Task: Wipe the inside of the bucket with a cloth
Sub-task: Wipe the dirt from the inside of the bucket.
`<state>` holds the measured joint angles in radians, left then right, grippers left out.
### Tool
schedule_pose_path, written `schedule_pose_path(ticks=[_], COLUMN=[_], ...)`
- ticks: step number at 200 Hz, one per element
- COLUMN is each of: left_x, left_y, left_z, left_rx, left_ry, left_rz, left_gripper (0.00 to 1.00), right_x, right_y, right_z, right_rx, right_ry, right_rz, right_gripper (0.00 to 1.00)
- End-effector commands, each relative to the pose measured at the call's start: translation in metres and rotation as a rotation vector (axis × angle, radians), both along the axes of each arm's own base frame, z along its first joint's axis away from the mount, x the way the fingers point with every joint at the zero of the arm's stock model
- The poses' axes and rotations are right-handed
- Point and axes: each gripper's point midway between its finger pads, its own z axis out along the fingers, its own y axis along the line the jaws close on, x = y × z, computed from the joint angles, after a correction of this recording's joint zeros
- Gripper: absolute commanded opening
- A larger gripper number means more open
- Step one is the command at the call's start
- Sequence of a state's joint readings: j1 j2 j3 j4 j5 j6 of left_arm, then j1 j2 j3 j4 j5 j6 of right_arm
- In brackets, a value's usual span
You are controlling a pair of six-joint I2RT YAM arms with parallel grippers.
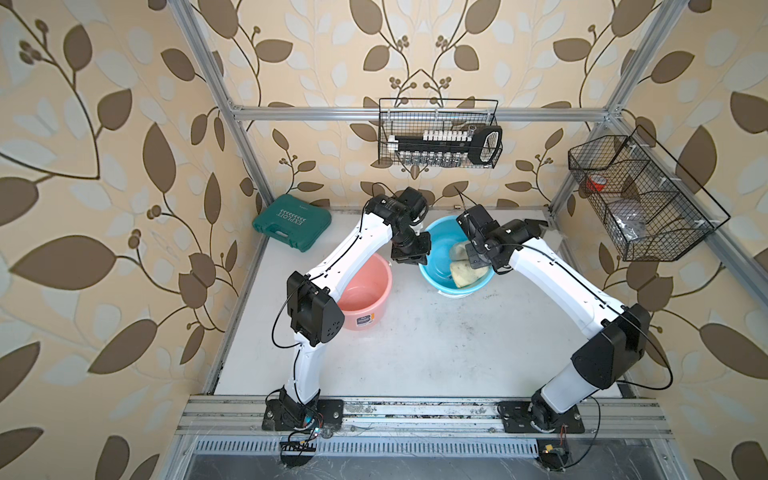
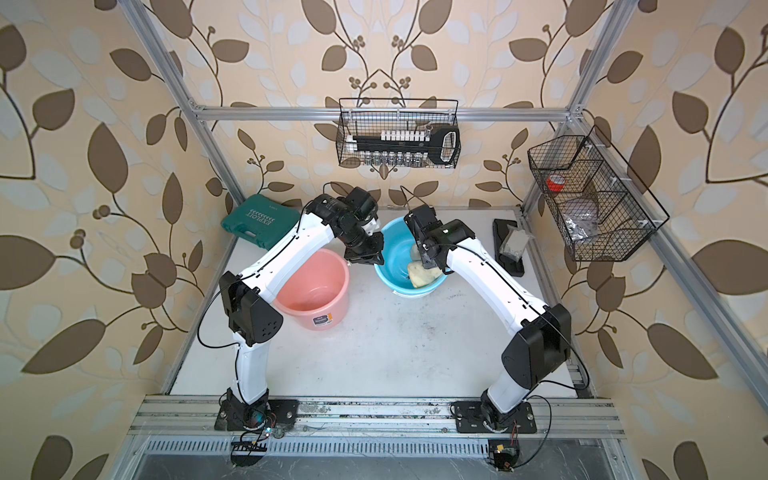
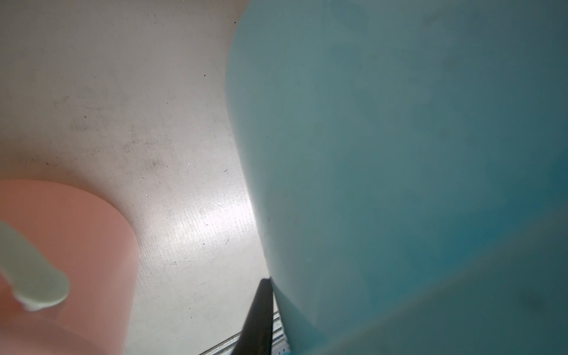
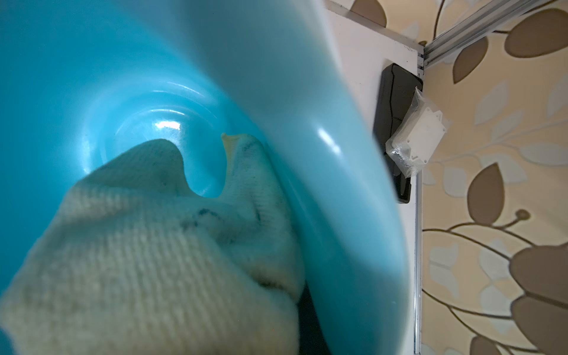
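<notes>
The blue bucket (image 1: 436, 245) (image 2: 395, 249) stands at the back middle of the white table in both top views. The pale-yellow cloth (image 1: 467, 272) (image 2: 422, 274), flecked with dark specks, lies bunched inside against the bucket's right wall. My right gripper (image 1: 478, 262) (image 2: 430, 262) reaches into the bucket and is shut on the cloth. In the right wrist view the cloth (image 4: 153, 261) hides its fingers and presses on the bucket wall (image 4: 338, 215). My left gripper (image 1: 411, 259) (image 2: 365, 259) is shut on the bucket's left rim. One dark finger (image 3: 258, 319) lies against the outer wall (image 3: 399, 153).
A pink bucket (image 1: 365, 291) (image 3: 76, 246) stands close to the left of the blue one, under my left arm. A green tool case (image 1: 291, 222) lies back left. A black case with a bagged white box (image 2: 509, 245) (image 4: 415, 138) is back right. Wire baskets (image 1: 440, 133) (image 1: 640, 199) hang above.
</notes>
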<state>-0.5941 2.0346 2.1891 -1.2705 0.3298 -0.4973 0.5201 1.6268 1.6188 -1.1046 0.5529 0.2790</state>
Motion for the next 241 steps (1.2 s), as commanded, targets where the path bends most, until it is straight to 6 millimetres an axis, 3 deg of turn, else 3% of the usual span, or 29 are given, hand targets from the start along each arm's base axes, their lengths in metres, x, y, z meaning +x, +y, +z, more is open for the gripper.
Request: schedule_pose_path(ticks=[1, 34, 58, 87, 118, 175, 218, 230, 241], left_x=[0.011, 0.012, 0.008, -0.002, -0.009, -0.021, -0.033, -0.034, -0.033], left_y=[0.031, 0.032, 0.030, 0.029, 0.029, 0.009, 0.002, 0.001, 0.002], left_z=[0.004, -0.004, -0.004, -0.004, -0.007, -0.006, -0.009, -0.008, -0.006], left_rx=[0.081, 0.095, 0.077, 0.068, 0.061, 0.006, -0.024, -0.030, -0.025], left_ry=[-0.020, -0.006, 0.008, 0.025, 0.043, 0.086, 0.125, 0.126, 0.118], left_rz=[0.063, 0.051, 0.034, 0.002, -0.014, -0.073, -0.109, -0.111, -0.105], left_gripper=[0.00, 0.00, 0.00, 0.00, 0.00, 0.00, 0.00, 0.00, 0.00], right_x=[-0.037, -0.050, -0.030, 0.003, 0.028, 0.058, 0.067, 0.068, 0.072], right_y=[-0.015, 0.014, 0.008, 0.007, 0.036, 0.094, 0.127, 0.128, 0.117], right_z=[0.006, 0.009, 0.015, 0.005, 0.001, -0.004, -0.004, -0.005, -0.007], right_rx=[-0.045, 0.142, 0.100, 0.052, 0.143, 0.318, 0.458, 0.467, 0.415], right_ry=[0.090, 0.111, 0.089, 0.107, 0.110, 0.131, 0.127, 0.126, 0.108], right_rz=[0.022, 0.091, 0.055, 0.035, 0.087, 0.148, 0.190, 0.189, 0.154], right_gripper=[0.00, 0.00, 0.00, 0.00, 0.00, 0.00, 0.00, 0.00, 0.00])
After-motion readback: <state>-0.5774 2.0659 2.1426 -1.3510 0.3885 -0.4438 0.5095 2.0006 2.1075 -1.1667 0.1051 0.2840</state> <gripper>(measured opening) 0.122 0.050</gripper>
